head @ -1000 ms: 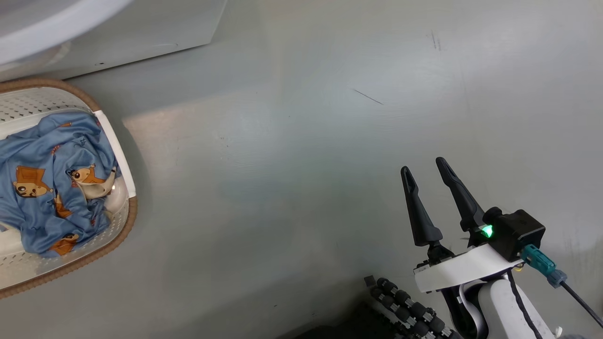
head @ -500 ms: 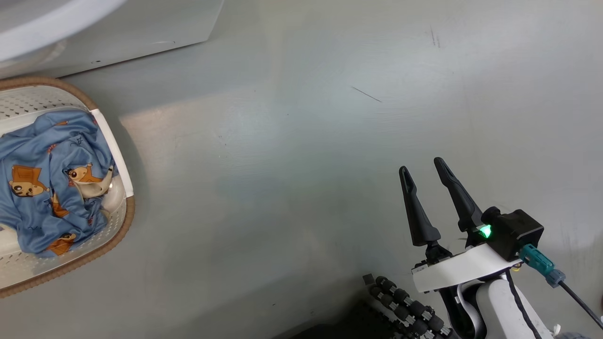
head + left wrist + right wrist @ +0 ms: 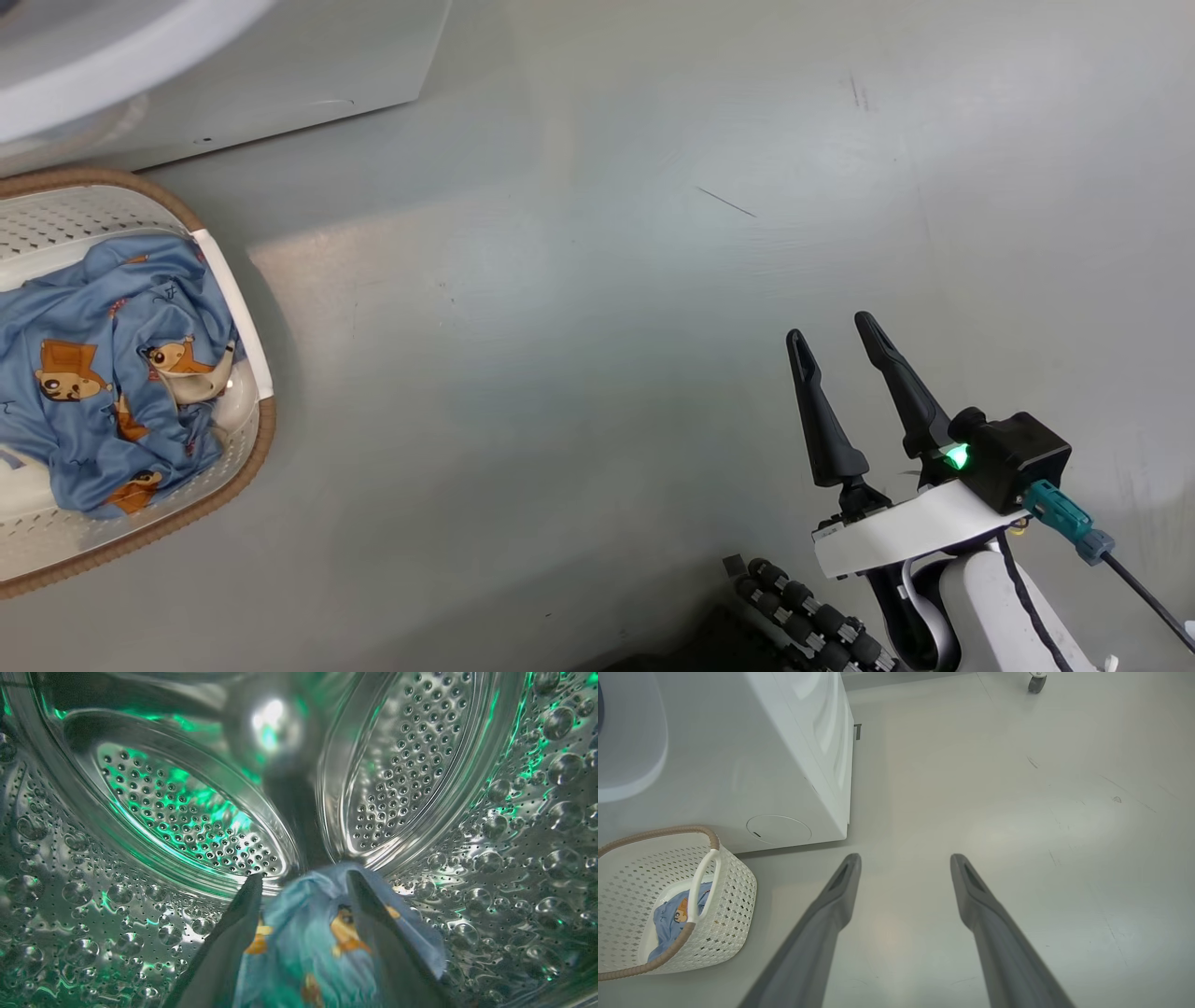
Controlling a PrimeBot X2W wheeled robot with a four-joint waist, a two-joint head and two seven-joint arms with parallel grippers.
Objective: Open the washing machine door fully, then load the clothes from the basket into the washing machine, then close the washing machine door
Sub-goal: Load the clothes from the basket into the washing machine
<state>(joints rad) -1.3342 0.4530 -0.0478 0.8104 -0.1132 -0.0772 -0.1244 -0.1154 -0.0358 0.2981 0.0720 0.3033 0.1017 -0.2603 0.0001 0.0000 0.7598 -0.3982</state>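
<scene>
Left gripper (image 3: 306, 882): located inside the washing machine, facing the perforated steel drum (image 3: 187, 826), which is lit with green reflections. The jaws stand wide apart. A light blue garment (image 3: 303, 933) with orange-brown figures lies between the two dark fingers, at the lower centre of the left wrist view. The garment is blurred, and contact with the fingers cannot be determined; no pinch is visible.

Right gripper (image 3: 829, 329): located at the lower right of the head view, above the bare grey floor (image 3: 560, 373). The jaws are fully spread and hold nothing. In the right wrist view the right gripper (image 3: 904, 858) points at the floor just beside the lower front corner of the washing machine (image 3: 738, 765).

Basket (image 3: 56, 215): stands on the floor at the left edge of the head view, directly below the white base of the washing machine (image 3: 280, 65). In the right wrist view the basket (image 3: 733, 891) sits at the lower left, close to the machine front.

Clothes (image 3: 103, 373): a crumpled blue heap with a bit of cream cloth lies inside the basket. The clothes (image 3: 668, 924) are also visible past the white handle.
</scene>
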